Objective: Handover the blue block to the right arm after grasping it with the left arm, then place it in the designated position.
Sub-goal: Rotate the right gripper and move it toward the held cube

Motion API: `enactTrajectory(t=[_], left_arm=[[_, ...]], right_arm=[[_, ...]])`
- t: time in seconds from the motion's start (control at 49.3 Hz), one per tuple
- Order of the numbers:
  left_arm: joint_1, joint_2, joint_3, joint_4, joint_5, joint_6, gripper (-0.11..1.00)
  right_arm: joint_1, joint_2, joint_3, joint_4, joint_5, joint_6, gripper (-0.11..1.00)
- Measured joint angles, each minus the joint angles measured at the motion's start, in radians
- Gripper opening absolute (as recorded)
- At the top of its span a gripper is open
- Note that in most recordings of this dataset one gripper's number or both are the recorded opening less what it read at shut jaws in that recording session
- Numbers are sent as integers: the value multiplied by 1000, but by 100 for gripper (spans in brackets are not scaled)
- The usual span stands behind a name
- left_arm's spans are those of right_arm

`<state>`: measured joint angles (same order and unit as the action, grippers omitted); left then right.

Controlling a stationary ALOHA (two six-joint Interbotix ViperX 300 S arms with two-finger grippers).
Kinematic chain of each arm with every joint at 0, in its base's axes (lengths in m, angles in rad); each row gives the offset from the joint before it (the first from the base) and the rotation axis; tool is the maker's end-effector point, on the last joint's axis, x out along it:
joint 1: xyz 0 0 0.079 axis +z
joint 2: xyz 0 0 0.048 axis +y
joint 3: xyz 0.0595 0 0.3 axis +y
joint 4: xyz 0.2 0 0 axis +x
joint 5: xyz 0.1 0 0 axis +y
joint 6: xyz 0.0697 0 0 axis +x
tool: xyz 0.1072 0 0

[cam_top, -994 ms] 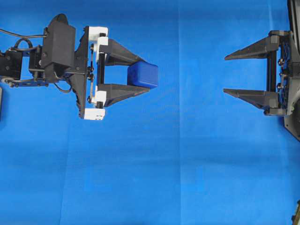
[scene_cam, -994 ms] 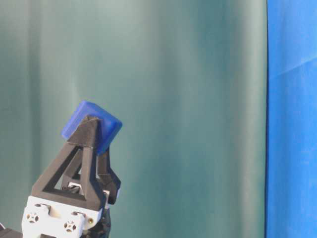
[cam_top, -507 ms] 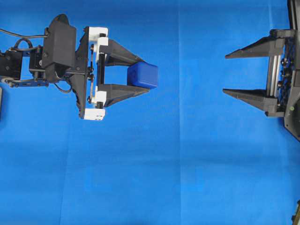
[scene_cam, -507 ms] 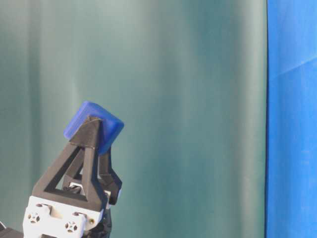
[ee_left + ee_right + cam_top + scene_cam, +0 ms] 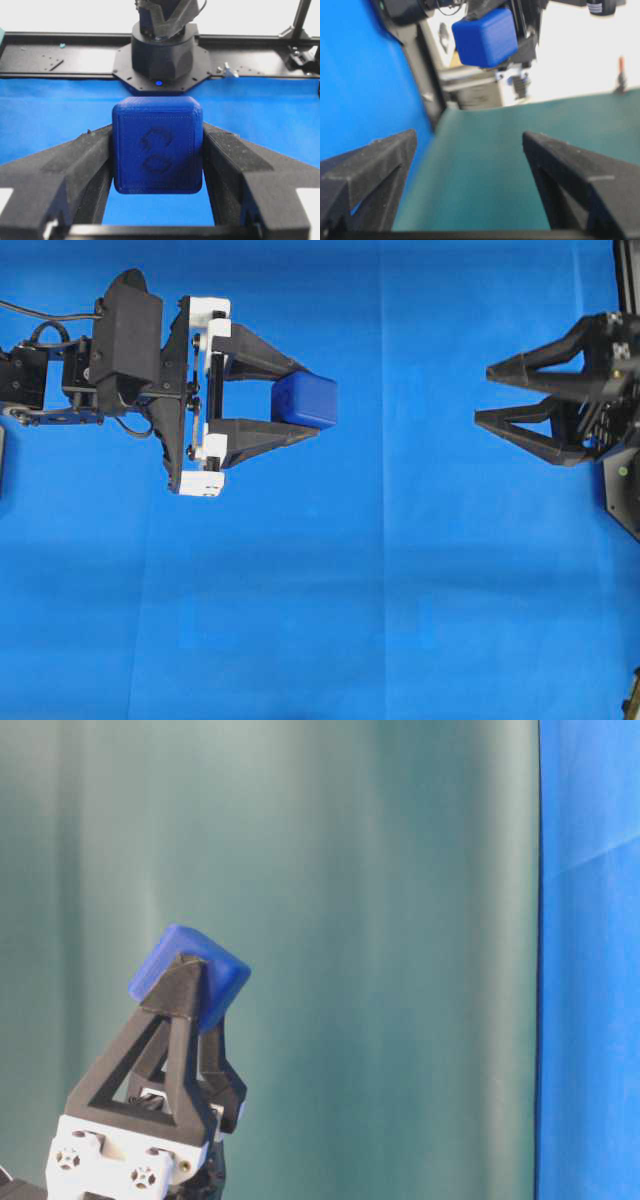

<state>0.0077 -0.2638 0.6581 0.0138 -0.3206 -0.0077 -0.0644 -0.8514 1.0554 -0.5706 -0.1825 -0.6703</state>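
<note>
The wide blue cloth (image 5: 380,590) covering the table is seen unchanged from a second ago, flat with faint fold lines. Above it on the left of the overhead view, the left arm (image 5: 90,360), black with white bracket pieces, is kept exactly where it was; no shift is seen between the earlier pictures and this one. On the right edge, the right arm (image 5: 620,390), black with an all-black finger frame, is the one thing altered: its wrist has been rolled, so the two pointed fingers, earlier laid out one above the other and flat to the camera, are now seen tilted and partly overlapping. The right gripper (image 5: 482,395) is held spread wide with nothing between its fingers, well apart from the left gripper (image 5: 312,400) across the cloth. In the right wrist view, the fingertips (image 5: 395,145) are seen apart, with the scene beyond tilted. The small dark-blue cube with rounded edges, the blue block (image 5: 306,400), is pinched between the left fingers, raised off the cloth, in the same place as before. A faint dark mark is shown on its face in the left wrist view.
</note>
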Motion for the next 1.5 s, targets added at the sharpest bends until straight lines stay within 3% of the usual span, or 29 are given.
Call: enactTrajectory(t=[0.061,0.203,1.5], left_arm=[[0,0,0,-2,0,0,46],[0,0,0,-2,0,0,46],[0,0,2,-3,0,0,46]], right_arm=[[0,0,0,-48,3,-63,91],[0,-2,0,-78,0,-121,91],[0,-2,-3,-81,-6,-124,91]])
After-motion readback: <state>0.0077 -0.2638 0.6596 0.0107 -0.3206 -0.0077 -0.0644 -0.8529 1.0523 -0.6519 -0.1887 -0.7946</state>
